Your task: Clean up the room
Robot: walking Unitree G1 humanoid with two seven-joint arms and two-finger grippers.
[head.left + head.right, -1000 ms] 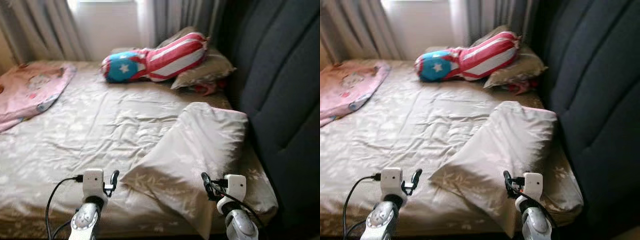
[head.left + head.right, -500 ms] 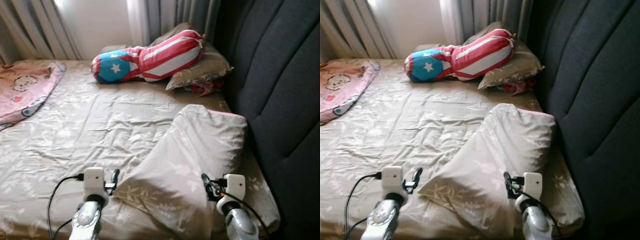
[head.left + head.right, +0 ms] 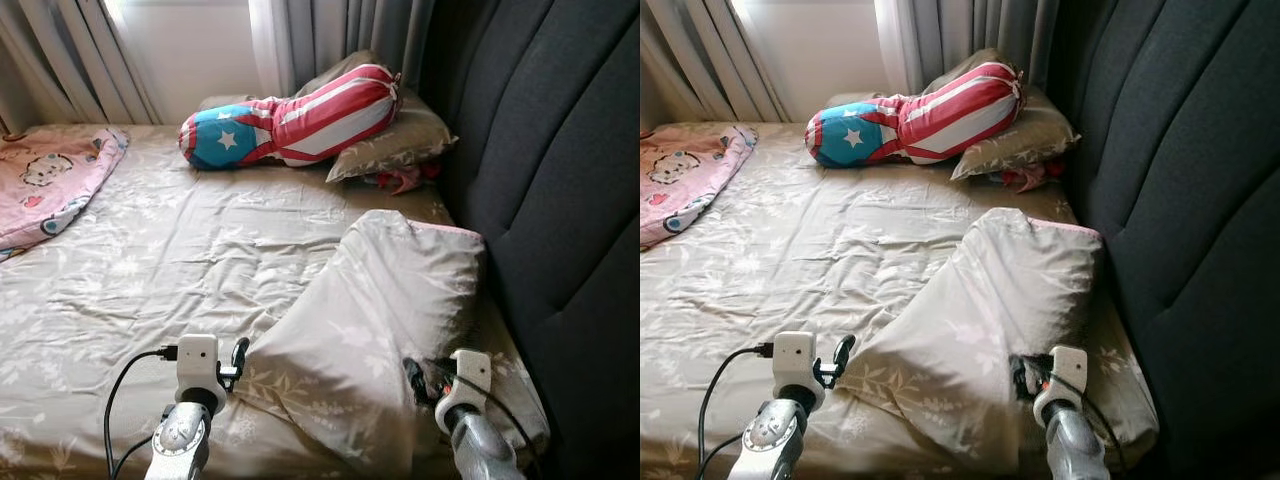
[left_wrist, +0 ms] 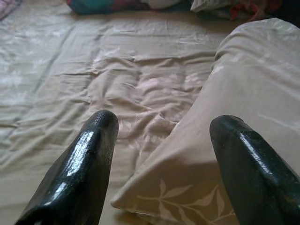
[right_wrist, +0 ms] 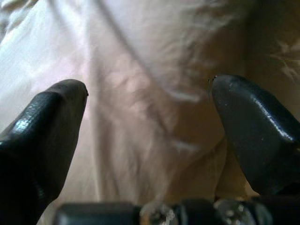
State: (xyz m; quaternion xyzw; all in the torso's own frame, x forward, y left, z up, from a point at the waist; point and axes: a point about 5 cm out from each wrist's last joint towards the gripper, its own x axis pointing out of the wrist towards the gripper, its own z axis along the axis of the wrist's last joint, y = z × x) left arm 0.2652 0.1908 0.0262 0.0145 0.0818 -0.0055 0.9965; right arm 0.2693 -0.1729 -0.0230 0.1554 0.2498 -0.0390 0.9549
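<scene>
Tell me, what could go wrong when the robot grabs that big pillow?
Both grippers are open near the beige pillow. The left gripper faces just its floppy corner, so it might pinch only loose cloth, or the wrinkled sheet under it, and tug the bedding. The right gripper is pressed close to the soft fabric, so its grip could slip. The pillow also leans against the dark headboard and might snag or flop when lifted.

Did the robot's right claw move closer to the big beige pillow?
Yes. The right claw has come down towards the big beige leaf-print pillow, fingers open; a second ago it was higher above the pillow.
</scene>
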